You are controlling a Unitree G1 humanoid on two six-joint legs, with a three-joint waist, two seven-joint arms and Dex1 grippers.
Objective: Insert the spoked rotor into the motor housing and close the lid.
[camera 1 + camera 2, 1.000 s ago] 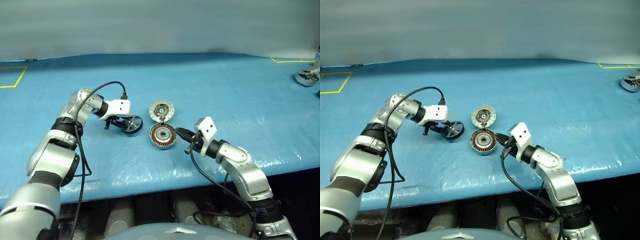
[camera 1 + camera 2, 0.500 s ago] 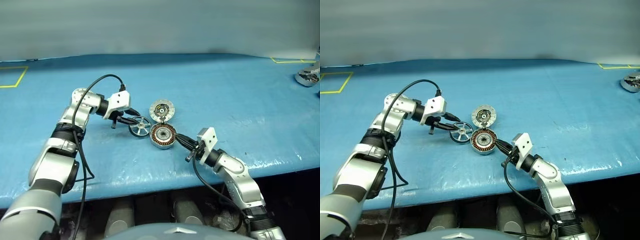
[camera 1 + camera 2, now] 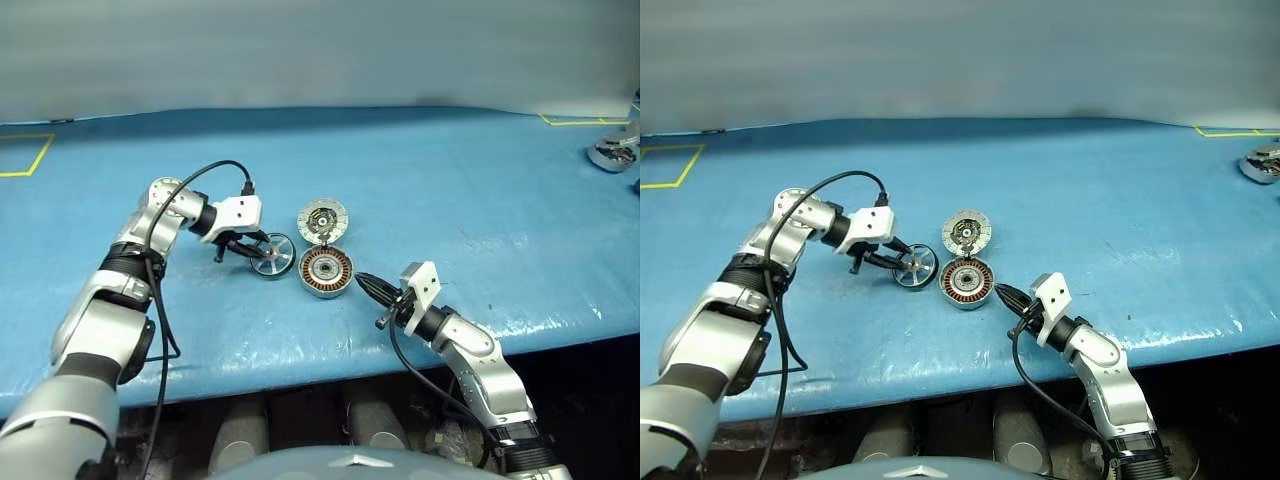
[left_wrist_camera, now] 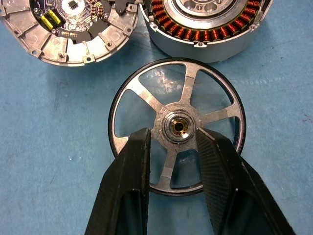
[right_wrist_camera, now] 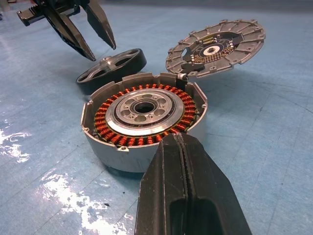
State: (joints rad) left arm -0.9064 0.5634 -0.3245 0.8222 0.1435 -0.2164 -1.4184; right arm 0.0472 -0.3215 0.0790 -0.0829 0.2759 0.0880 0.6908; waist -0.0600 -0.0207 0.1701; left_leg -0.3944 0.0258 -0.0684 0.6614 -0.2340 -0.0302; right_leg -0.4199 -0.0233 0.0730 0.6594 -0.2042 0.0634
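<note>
Two parts sit side by side on the blue worktop (image 3: 480, 190): the motor housing (image 3: 326, 272), its lid (image 3: 323, 220) just behind, and the spoked rotor (image 3: 272, 254) just left of it. The left pincer (image 4: 172, 147) grasps the rotor's hub, far nearer than the clenched, empty right pincer (image 3: 368, 285) at the housing's right. Judging by this, the rotor will stay on the table, just left of the open cup.

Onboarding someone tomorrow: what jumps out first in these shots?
The open motor housing with its ring of copper windings, mid-table on the blue table cover, its lid open just behind it. Just to its left, the left gripper straddles the hub of the spoked rotor. The right gripper, shut, points at the housing from the near right.
</note>
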